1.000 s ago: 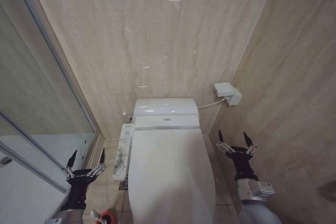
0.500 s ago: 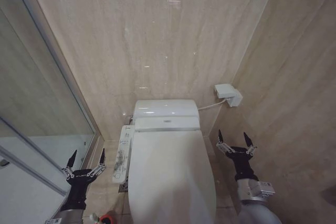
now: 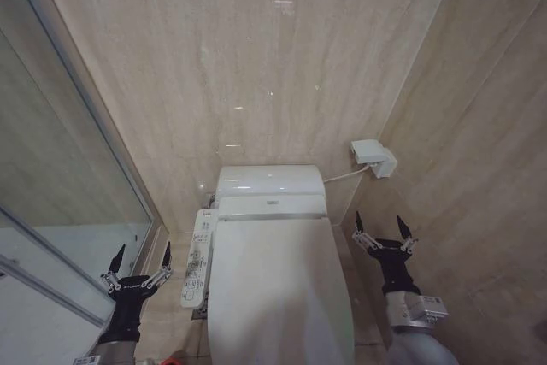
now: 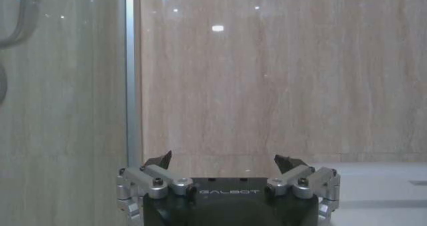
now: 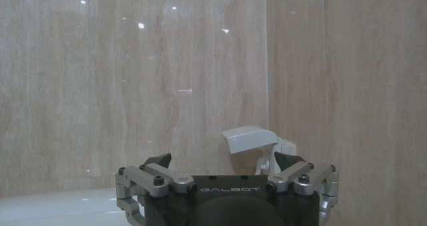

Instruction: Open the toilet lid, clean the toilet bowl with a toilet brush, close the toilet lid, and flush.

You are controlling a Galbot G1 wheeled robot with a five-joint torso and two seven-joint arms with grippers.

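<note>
left edge: glass shower panel (image 3: 51, 168) with a metal frame, running back to the beige tiled wall (image 3: 256, 57).

left gripper (image 3: 139, 256) held low beside the toilet's left side, over the floor between shower frame and toilet. fingers spread wide, pinching nothing, tips pointing at the back wall. left wrist view agrees: left gripper (image 4: 227, 162) spread, facing the tile and the shower frame's vertical strip (image 4: 132, 76).

just right of it, a control panel (image 3: 196, 254) with buttons sticks out along the toilet's left edge.

centre: toilet lid (image 3: 273, 288) is down, closed flat over the toilet bowl (image 3: 208, 314), which is hidden under it. tank (image 3: 269, 181) sits behind it against the wall. neither gripper touches the lid.

toilet brush: a bit of red at the bottom frame edge by the left arm, too cut off to tell if that's it.

right of the tank: small white wall box (image 3: 373, 156) on the side wall, cable running from it toward the tank. same box (image 5: 250, 138) in the right wrist view, ahead of the fingers.

right gripper (image 3: 385, 232) held up beside the toilet's right side, near the side wall, clear of the lid. fingers spread wide, empty. right wrist view, right gripper (image 5: 223, 163): spread, nothing between the tips.
</note>
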